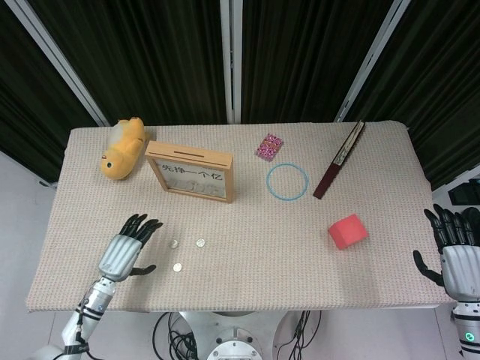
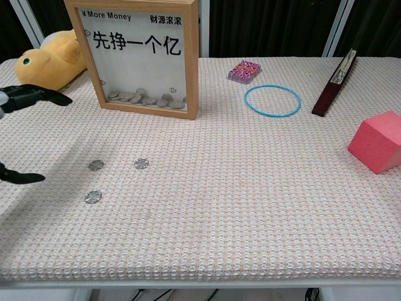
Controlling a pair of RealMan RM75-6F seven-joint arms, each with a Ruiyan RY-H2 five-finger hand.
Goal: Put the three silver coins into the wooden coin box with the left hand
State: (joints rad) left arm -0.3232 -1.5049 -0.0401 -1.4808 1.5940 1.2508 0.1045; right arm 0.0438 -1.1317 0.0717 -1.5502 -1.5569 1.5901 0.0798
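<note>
With the left robot hand (image 1: 127, 251) held open and empty just left of three flat silver coins (image 1: 184, 251) on the woven desk (image 1: 300, 277), near the glass-fronted wooden coin box (image 1: 191, 171), a thin coin could be nudged away rather than pinched.

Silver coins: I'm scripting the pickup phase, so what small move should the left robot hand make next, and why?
Probably lower the left robot hand a little toward the nearest silver coin and bring thumb and fingers around it. The hand is open, just left of the three silver coins, which all lie loose on the table mat; none is in the wooden coin box yet.
</note>
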